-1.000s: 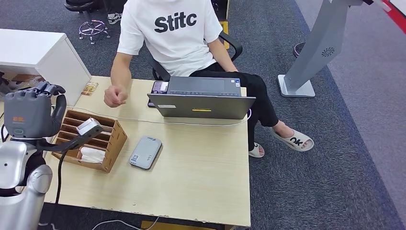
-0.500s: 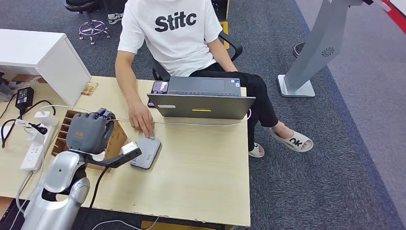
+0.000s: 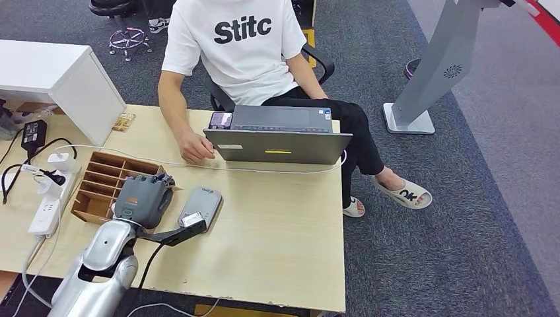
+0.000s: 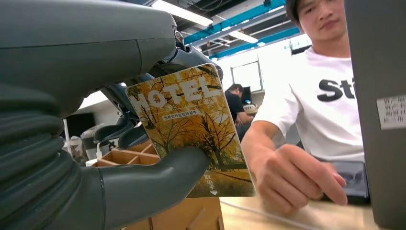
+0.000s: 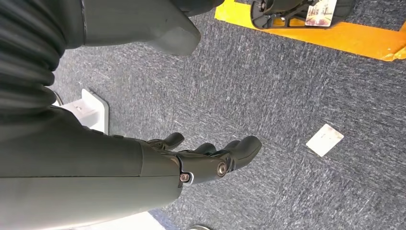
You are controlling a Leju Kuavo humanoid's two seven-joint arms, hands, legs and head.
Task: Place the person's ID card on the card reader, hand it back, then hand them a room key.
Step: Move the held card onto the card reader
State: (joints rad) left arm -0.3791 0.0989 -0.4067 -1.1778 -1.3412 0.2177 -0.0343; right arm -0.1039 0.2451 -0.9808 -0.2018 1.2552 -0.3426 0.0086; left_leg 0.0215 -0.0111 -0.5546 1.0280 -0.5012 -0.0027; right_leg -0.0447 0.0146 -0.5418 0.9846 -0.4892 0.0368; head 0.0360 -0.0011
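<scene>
Cables and one white power strip (image 3: 45,208) lie left of the left hand (image 3: 142,200), and one wooden organizer (image 3: 99,183) sits just beside and behind it. The left hand pinches one card (image 4: 191,125) between thumb and fingers; its face shows yellow autumn trees and the word HOTEL. The card's end stops short of one grey card reader (image 3: 205,202) just right of the hand. Farther back, one person's hand (image 3: 195,148) rests by one laptop (image 3: 279,144). The right hand (image 5: 210,160) hangs above carpet, fingers loose, holding nothing.
</scene>
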